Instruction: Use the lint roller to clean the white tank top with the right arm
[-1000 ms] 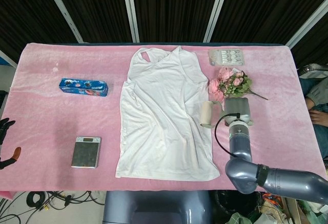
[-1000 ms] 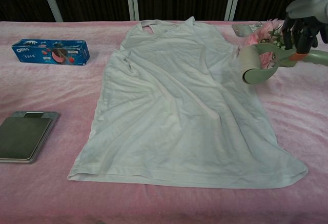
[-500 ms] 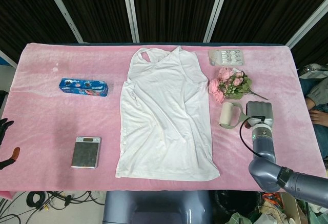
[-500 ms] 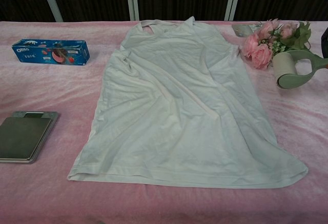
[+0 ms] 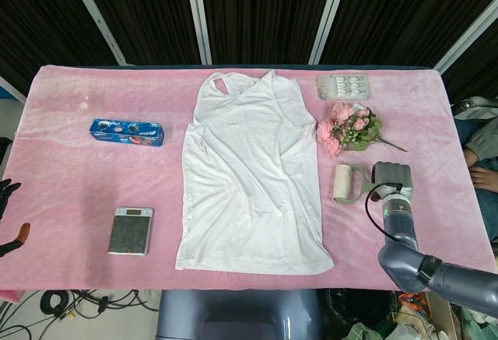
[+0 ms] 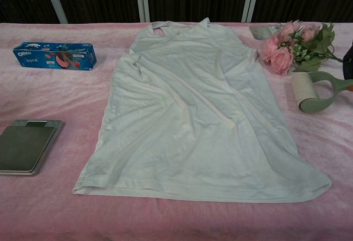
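Note:
The white tank top (image 5: 250,173) lies spread flat down the middle of the pink table, also seen in the chest view (image 6: 193,114). The lint roller (image 5: 343,182) sits just off the top's right edge, its roll (image 6: 304,90) low on the cloth below the flowers. Its green handle (image 6: 326,96) runs right to my right hand (image 5: 391,177), which grips the handle's end. In the chest view only a dark sliver of that hand (image 6: 349,60) shows at the frame edge. My left hand (image 5: 9,214) hangs off the table's left edge, fingers apart, holding nothing.
A bunch of pink flowers (image 5: 348,128) lies just behind the roller, with a blister pack (image 5: 344,86) further back. A blue cookie box (image 5: 126,131) and a kitchen scale (image 5: 131,230) lie left of the top. A person's arm (image 5: 482,161) shows at the right.
My right hand has carried the lint roller off the tank top's right edge, out to the right, then a little nearer and lower beside the flowers. The left hand has barely moved.

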